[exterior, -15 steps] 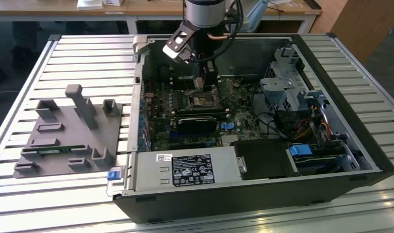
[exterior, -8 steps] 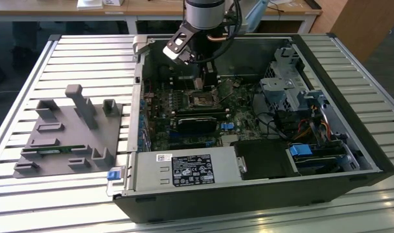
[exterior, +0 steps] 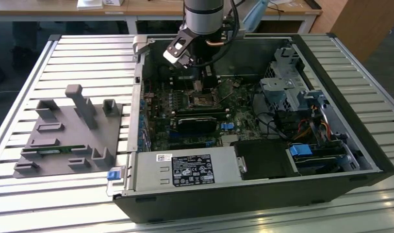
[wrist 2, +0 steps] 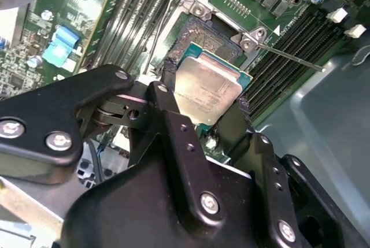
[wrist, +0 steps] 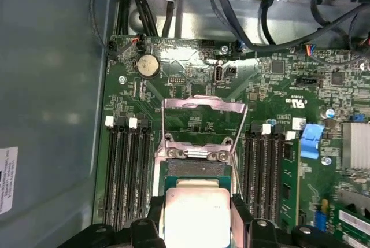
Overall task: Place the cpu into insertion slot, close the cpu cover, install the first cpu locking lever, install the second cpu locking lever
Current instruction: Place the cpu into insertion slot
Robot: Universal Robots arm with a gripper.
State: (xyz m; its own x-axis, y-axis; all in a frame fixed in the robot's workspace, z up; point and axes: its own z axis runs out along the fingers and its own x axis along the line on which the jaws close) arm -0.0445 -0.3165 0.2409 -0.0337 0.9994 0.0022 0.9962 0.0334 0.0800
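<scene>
My gripper [wrist 2: 207, 95] is shut on the cpu [wrist 2: 208, 86], a flat square chip with a silvery top, its black fingers [wrist 2: 169, 77] pressing two opposite edges. In the first wrist view the cpu [wrist: 196, 213] hangs over the near part of the insertion slot [wrist: 193, 169], whose far strip still shows. I cannot tell whether the chip touches the slot. The cpu cover [wrist: 202, 105] stands swung open beyond the slot. A thin locking lever [wrist 2: 289, 58] sticks out beside the slot [wrist 2: 211, 31]. In the exterior view the gripper [exterior: 197, 83] reaches down into the open computer case above the slot [exterior: 202, 101].
Long black memory slots [wrist: 124, 167] flank the socket on both sides. Cables [wrist: 231, 11] and the case wall [wrist: 52, 86] lie close by. A drive cage [exterior: 287, 87] and power supply [exterior: 184, 170] sit inside the case. A grey fixture [exterior: 67, 136] lies at the exterior view's left.
</scene>
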